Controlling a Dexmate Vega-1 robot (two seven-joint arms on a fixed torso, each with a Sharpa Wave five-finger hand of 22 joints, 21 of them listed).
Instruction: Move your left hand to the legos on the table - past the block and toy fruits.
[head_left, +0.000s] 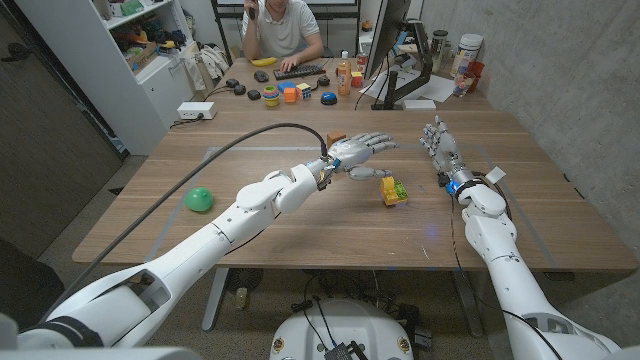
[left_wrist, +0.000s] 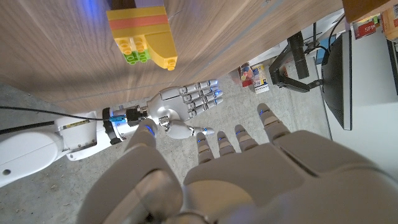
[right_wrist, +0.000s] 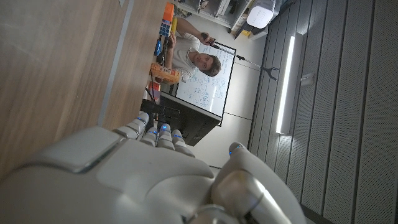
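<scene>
The legos (head_left: 394, 190), a small yellow and green stack, stand near the table's middle; in the left wrist view the legos (left_wrist: 144, 32) also show an orange band. My left hand (head_left: 361, 150) hovers just behind and to the left of them, fingers spread, holding nothing. That same left hand (left_wrist: 236, 168) fills the near part of its wrist view. A brown block (head_left: 335, 138) sits just behind the wrist. A green toy fruit (head_left: 199, 199) lies far left. My right hand (head_left: 440, 146) stands open at the right.
A person (head_left: 283, 28) sits behind the wooden table (head_left: 300, 235) at a keyboard (head_left: 300, 71). Small toys (head_left: 289, 94), a bottle (head_left: 344, 75) and a monitor stand (head_left: 400, 90) crowd the far edge. A white box (head_left: 196, 111) sits at the far left corner.
</scene>
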